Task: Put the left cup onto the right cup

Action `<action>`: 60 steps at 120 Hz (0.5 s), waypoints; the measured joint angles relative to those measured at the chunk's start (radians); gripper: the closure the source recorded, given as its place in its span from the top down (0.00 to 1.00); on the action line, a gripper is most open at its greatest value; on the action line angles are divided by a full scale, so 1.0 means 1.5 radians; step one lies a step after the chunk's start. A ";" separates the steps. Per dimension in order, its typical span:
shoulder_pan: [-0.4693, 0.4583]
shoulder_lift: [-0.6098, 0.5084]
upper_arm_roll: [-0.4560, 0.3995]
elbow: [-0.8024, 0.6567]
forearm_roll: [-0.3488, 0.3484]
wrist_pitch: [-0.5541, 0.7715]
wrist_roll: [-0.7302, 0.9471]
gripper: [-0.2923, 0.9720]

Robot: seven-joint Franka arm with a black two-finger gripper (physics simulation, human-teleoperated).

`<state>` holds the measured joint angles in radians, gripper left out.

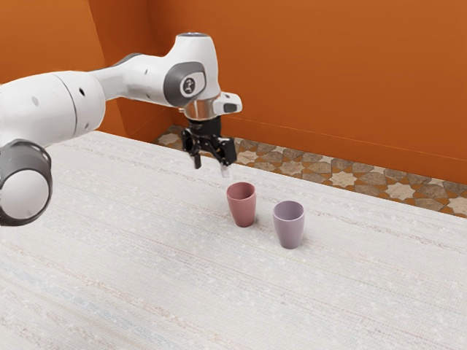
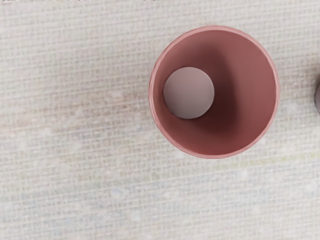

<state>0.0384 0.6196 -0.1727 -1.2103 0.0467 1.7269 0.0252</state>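
Two cups are seen standing upright on the pale woven tabletop: a dusty-pink cup toward the exterior view's left and a mauve cup toward the exterior view's right, set near each other but apart. Both are open at the top.

The gripper is held above the tabletop, higher than the pink cup's rim and a little to the exterior view's left of it (no contact with either cup is made). Its fingers are pointed downward and spread apart, and nothing is held between them.

In the wrist view the pink cup is looked into from above, so that its round pale bottom and shaded inner wall are shown, with the textured tabletop around it. A dark sliver of the mauve cup is caught at that view's edge, beyond the pink cup.

Behind the tabletop an orange wall and a strip of star-patterned floor tiles are shown.
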 joint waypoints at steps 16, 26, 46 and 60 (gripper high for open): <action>-0.001 0.026 -0.003 0.023 0.000 0.000 0.006 0.76; -0.001 0.040 -0.004 0.036 0.000 0.000 0.009 0.75; -0.001 0.069 -0.005 0.064 0.000 0.000 0.017 0.75; 0.000 0.084 -0.004 0.077 0.001 0.000 0.021 0.75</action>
<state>0.0388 0.7460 -0.1794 -1.0948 0.0477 1.7271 0.0574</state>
